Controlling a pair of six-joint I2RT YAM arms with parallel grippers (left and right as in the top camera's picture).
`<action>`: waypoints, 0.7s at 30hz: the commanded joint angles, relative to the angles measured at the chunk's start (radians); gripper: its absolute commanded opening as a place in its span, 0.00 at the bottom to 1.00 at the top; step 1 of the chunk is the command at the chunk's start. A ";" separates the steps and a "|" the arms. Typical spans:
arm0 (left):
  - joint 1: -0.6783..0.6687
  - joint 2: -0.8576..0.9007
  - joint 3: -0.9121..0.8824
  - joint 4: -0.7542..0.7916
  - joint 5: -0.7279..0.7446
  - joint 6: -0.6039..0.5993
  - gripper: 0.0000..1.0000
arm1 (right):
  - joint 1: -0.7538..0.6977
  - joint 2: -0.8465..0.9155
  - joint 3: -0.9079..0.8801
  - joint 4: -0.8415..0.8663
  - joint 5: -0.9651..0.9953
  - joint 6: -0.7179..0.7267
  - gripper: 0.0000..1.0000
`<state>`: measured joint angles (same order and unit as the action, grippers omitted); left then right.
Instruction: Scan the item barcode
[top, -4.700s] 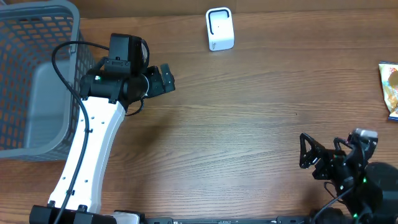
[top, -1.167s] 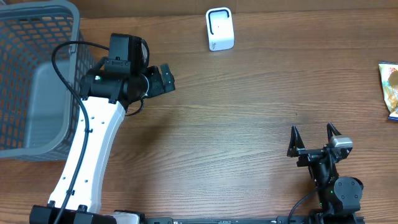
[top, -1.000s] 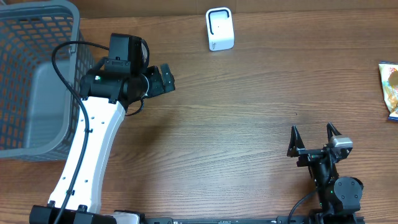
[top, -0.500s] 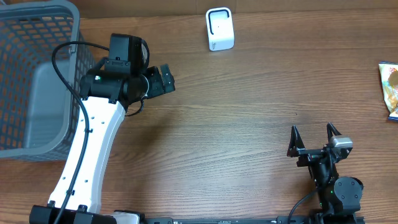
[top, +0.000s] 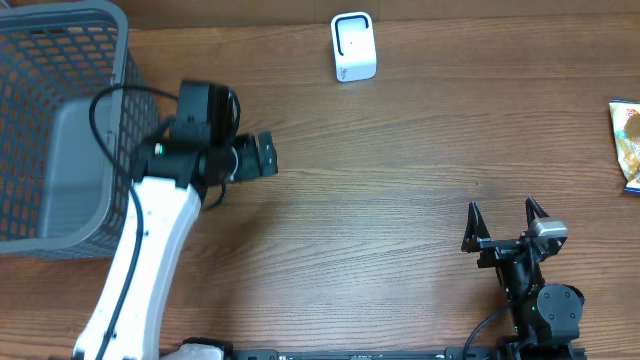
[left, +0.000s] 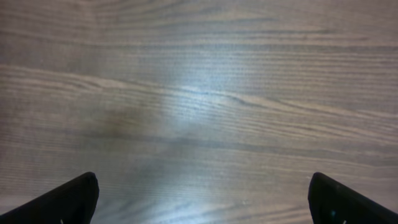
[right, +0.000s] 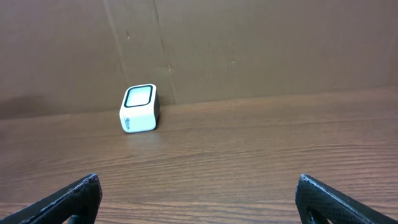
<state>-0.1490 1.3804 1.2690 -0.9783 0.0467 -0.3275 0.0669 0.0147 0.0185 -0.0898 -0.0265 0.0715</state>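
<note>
Shifted slightly toward front edge: left gripper (top: 266, 155), jaws apart | right gripper (top: 504, 218) jaws apart, front right | crinkly yellow-blue snack packet (top: 626, 146) at far right edge, unheld | white boxy scanner (top: 353, 46) at back

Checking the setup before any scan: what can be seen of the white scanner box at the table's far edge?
The scanner is a small white, plastic-looking box with rounded corners and a dark-rimmed pale window on its top. It sits upright near the far edge of the wooden table, alone; only the table touches it.
</note>
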 joint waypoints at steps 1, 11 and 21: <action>-0.001 -0.153 -0.158 0.081 -0.013 0.060 1.00 | -0.001 -0.012 -0.010 0.006 -0.003 0.003 1.00; 0.001 -0.756 -0.657 0.378 -0.013 0.209 1.00 | -0.001 -0.012 -0.010 0.006 -0.003 0.003 1.00; 0.006 -1.188 -0.814 0.375 -0.022 0.220 1.00 | -0.001 -0.012 -0.010 0.006 -0.003 0.003 1.00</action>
<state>-0.1486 0.2245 0.4831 -0.6083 0.0425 -0.1364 0.0662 0.0147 0.0185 -0.0898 -0.0261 0.0742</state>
